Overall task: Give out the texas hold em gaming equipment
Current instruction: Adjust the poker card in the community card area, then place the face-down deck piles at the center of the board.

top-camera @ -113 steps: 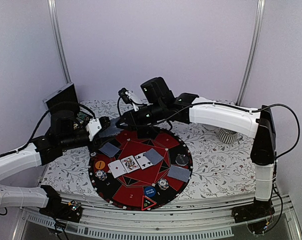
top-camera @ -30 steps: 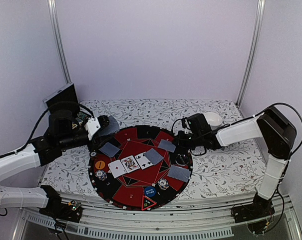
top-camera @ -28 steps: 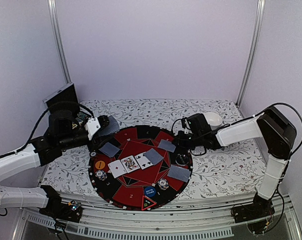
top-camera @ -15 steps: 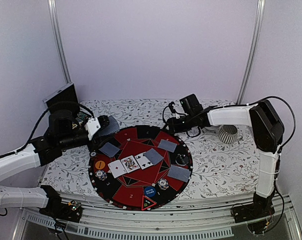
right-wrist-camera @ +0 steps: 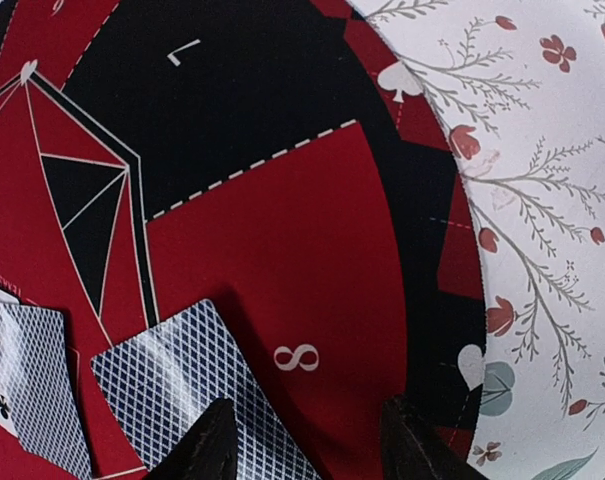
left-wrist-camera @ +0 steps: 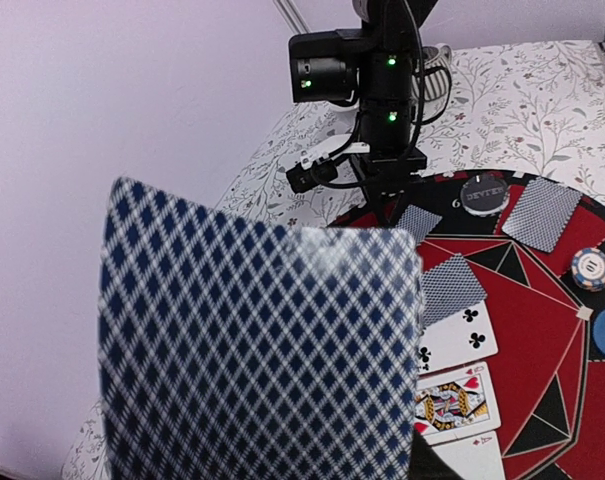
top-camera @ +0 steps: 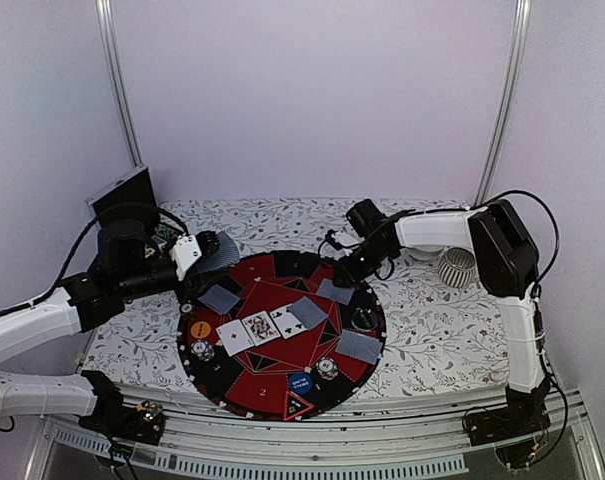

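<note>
A round red-and-black poker mat point(top-camera: 244, 387) carries several face-down playing cards point(top-camera: 334, 291), three face-up cards point(top-camera: 260, 326), poker chips point(top-camera: 327, 368), an orange button point(top-camera: 199, 328), a blue button point(top-camera: 300, 383) and a triangle marker point(top-camera: 296, 405). My left gripper point(top-camera: 204, 250) is raised over the mat's far left edge, shut on a deck of checkered-back cards point(left-wrist-camera: 262, 350) that hides its fingers. My right gripper point(right-wrist-camera: 307, 445) hangs open and empty low over the red field marked 8. One of its fingertips point(right-wrist-camera: 207, 440) overlaps a face-down card point(right-wrist-camera: 172, 390).
A ribbed grey cup point(top-camera: 454, 268) stands on the floral cloth point(top-camera: 432, 330) right of the mat. A black box point(top-camera: 122, 200) sits at the back left. In the left wrist view a dark chip point(left-wrist-camera: 484, 193) and a striped chip point(left-wrist-camera: 591, 268) lie beyond the deck.
My right gripper has opened. Its arm swung rightward and down from beside the left gripper and now sits over the far right field. The left arm stays still with the deck.
</note>
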`<state>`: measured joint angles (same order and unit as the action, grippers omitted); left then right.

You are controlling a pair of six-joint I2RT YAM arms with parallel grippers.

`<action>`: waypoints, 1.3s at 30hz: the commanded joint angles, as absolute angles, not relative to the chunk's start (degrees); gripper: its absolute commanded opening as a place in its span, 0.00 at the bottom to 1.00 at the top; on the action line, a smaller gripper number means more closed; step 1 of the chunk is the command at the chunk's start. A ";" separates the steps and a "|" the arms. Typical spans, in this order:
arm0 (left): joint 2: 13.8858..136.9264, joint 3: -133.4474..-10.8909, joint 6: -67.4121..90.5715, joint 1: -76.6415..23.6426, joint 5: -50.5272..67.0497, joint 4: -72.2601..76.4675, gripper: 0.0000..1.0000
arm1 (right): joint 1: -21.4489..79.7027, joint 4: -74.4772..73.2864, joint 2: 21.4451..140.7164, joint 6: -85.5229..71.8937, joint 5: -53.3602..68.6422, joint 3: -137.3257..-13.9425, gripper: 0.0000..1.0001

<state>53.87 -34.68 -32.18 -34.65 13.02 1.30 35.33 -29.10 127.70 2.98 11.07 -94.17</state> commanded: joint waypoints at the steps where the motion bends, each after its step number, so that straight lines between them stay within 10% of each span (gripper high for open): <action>1: 53.39 -34.19 -32.44 -35.51 13.27 2.37 0.42 | 35.77 -34.19 127.41 4.57 13.90 -92.35 0.45; 22: 53.40 -34.20 -32.45 -35.51 13.18 2.20 0.42 | 36.47 -31.49 123.95 0.89 19.83 -90.25 0.31; 39: 58.43 -42.61 -13.34 -35.44 1.82 -3.69 0.35 | 36.47 -31.42 106.98 2.71 11.47 -88.51 0.46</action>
